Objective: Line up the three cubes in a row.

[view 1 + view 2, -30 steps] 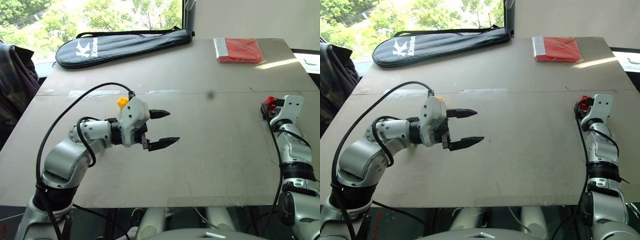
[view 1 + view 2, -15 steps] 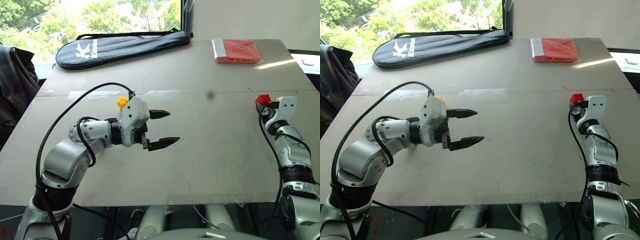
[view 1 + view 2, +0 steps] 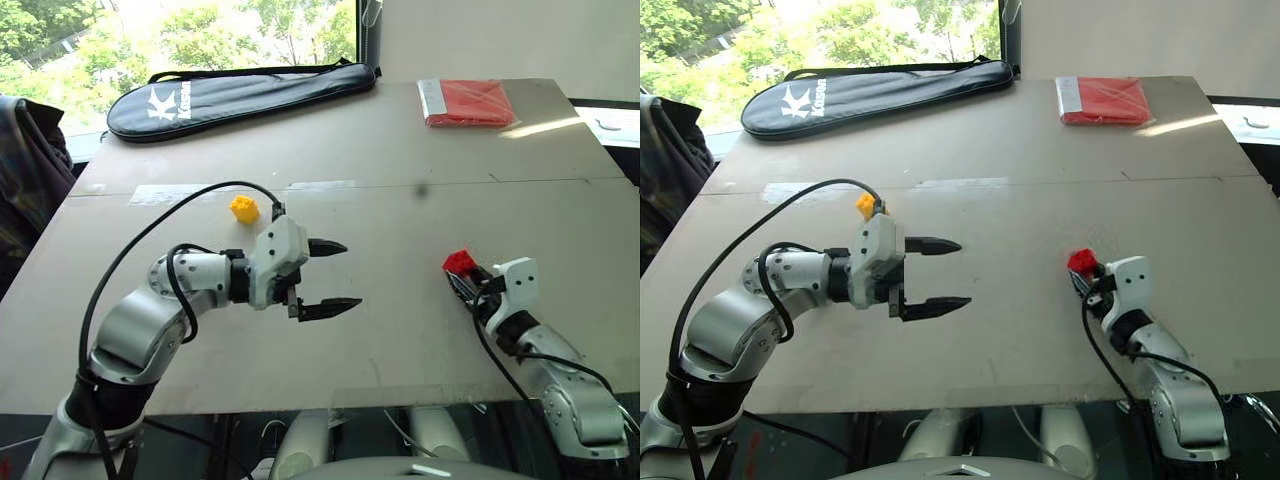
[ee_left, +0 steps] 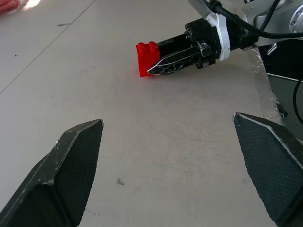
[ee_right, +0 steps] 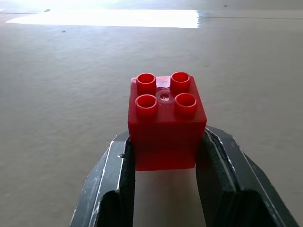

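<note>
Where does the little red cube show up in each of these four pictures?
Left eye view: red cube right of centre, at the right gripper tips.
Right eye view: right of centre, same grip.
Left wrist view: upper middle, pinched by the other arm's fingers.
Right wrist view: centre, between the fingers.
Shared landmark: the right gripper.

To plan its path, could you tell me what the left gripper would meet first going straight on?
Probably the red cube clamped in the right gripper; bare table lies between, though depth is uncertain.
</note>
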### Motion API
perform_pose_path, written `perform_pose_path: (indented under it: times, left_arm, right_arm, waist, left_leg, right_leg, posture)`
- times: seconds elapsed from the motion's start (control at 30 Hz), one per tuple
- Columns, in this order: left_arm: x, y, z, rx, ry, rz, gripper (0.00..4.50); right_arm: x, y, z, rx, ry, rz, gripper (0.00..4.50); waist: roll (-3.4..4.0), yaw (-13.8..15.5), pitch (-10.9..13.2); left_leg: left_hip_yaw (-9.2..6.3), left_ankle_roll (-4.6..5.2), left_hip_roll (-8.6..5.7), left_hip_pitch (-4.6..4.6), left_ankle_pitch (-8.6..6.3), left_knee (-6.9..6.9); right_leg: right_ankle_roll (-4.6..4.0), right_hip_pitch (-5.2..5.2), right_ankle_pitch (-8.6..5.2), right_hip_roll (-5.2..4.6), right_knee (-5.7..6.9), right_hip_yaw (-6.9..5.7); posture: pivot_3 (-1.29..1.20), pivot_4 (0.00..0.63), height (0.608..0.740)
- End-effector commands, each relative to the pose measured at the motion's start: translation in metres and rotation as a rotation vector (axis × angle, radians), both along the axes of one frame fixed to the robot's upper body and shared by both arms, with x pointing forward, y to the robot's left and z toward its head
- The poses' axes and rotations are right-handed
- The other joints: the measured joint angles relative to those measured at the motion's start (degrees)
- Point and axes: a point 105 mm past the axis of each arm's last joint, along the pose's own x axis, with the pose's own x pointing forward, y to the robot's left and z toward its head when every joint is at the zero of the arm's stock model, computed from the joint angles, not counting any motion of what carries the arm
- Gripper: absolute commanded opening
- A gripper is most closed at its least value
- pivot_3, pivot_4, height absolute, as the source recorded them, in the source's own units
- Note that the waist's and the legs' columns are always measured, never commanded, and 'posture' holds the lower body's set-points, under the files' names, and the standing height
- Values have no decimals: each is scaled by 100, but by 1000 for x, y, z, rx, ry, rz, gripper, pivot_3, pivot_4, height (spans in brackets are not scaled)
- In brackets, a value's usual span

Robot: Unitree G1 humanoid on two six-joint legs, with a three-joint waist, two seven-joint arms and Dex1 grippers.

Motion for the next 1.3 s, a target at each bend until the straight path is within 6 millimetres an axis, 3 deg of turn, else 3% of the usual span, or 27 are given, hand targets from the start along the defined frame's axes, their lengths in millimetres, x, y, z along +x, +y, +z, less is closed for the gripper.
perform_pose_path:
  times: [0.03, 0.27, 0.47, 0.7, 0.87, 1.1, 1.3]
  left_arm:
    - [-3, -2, 6, 10, -37, -42, 4500]
    - [2, -2, 6, 17, -36, -68, 4500]
    - [0, 4, 5, 18, -50, -22, 4500]
    - [-7, 10, 3, 12, -55, 35, 4500]
    - [-8, 11, 2, 11, -56, 46, 4500]
    - [-6, 12, 0, 11, -53, 44, 4500]
    - [-5, 11, 0, 4, -53, 40, 4500]
  right_arm:
    - [-1, 2, 6, -56, -79, 216, 1239]
    - [24, -28, 6, -189, -179, 672, 1239]
    - [44, -30, 13, -201, -155, 992, 1239]
    - [64, -24, 17, -288, -155, 1034, 1239]
    - [68, -23, 15, -303, -136, 1040, 1239]
    - [73, -25, 17, -324, -178, 1012, 4477]
    - [78, -33, 21, -344, -186, 973, 4477]
  waist:
    - [-4, 0, 2]
    - [-34, -37, 26]
    - [-43, -26, 40]
    - [-41, -18, 42]
    - [-41, -12, 42]
    - [-40, -26, 42]
    - [-40, -24, 42]
  left_leg:
    - [0, 0, 0, 0, 0, 1]
    - [5, 22, 10, 19, -12, 5]
    - [15, -2, 27, 16, 0, 2]
    - [0, -5, 19, 2, 1, 7]
    - [0, -5, 17, 0, 1, 7]
    - [1, -5, 17, 1, 1, 7]
    - [2, -6, 17, 0, 1, 7]
  right_leg:
    - [0, 1, 0, 0, 0, -1]
    - [0, 19, 0, 18, -2, -3]
    - [-4, 16, 2, 25, -6, 2]
    - [-4, 6, 2, -13, -4, -9]
    - [-4, 6, 2, -14, -4, -9]
    - [-4, 5, 2, -14, -3, -8]
    - [-4, 3, 3, -13, -2, -7]
  posture:
    - [0, 150, 692]
    - [0, 150, 692]
    - [0, 150, 692]
    - [0, 150, 692]
    - [0, 150, 692]
    - [0, 150, 692]
    - [0, 150, 692]
